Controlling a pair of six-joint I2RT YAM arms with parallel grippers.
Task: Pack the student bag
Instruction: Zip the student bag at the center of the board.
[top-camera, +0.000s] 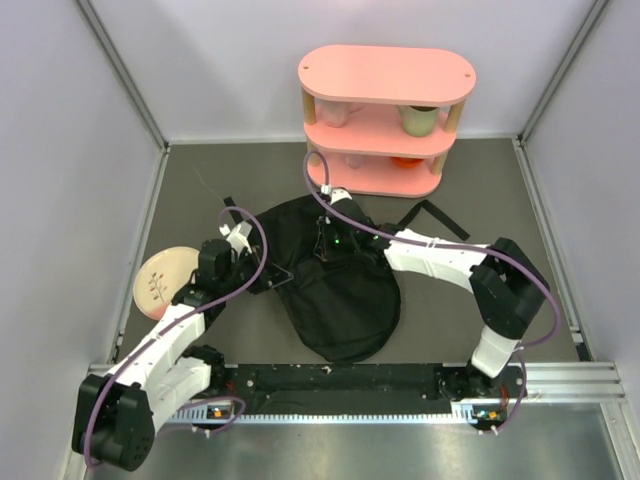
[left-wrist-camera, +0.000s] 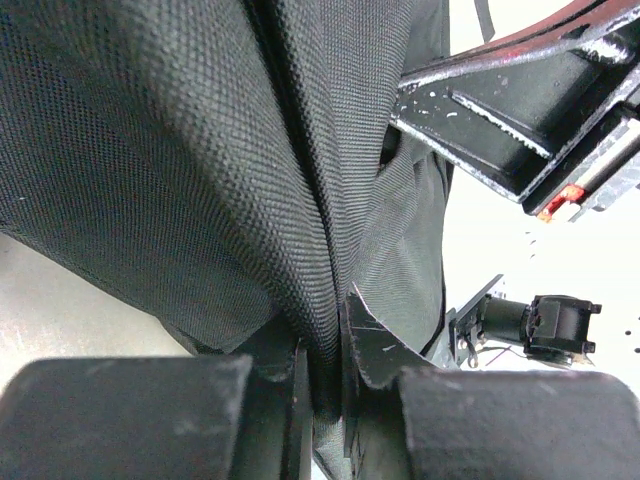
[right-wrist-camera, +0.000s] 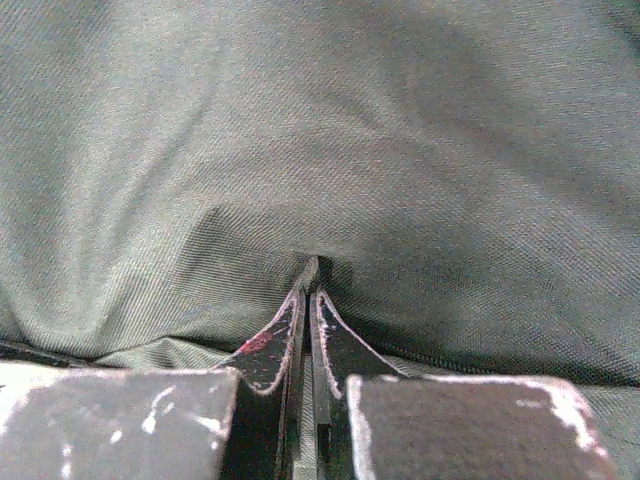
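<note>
While both arms reach in over the student bag (top-camera: 345, 300), it lies slumped in the middle of the surface (top-camera: 480, 200). Its long axis runs from far left to near right, with the fuller, rounded end toward the arm bases. The left end effector (left-wrist-camera: 325, 350) is clamped on a ridge of coarse black weave at the bag's left edge, and the fold rises straight out of the pinch. The right end effector (right-wrist-camera: 311, 300) sits at the far middle of the bag, fingers brought fully together and tips nosed into a pucker of cloth. Whether any fabric is actually caught between them I cannot tell. No open mouth shows on the bag from above.

Both arms touch the bag, so what matters next, I'd judge, is direction. The left arm can draw leftward and the right arm up or to the right, spreading the cloth across the bag's short axis.

Room differs by side. A plate (top-camera: 160, 280) lies just beside the left arm, between it and the left wall, so a leftward pull has little slack. The pink shelf (top-camera: 385, 75) stands near, just beyond the right end effector on the far side. A strap (top-camera: 438, 215) trails off to the far right. Bare surface to the right of the bag looks the freest.
</note>
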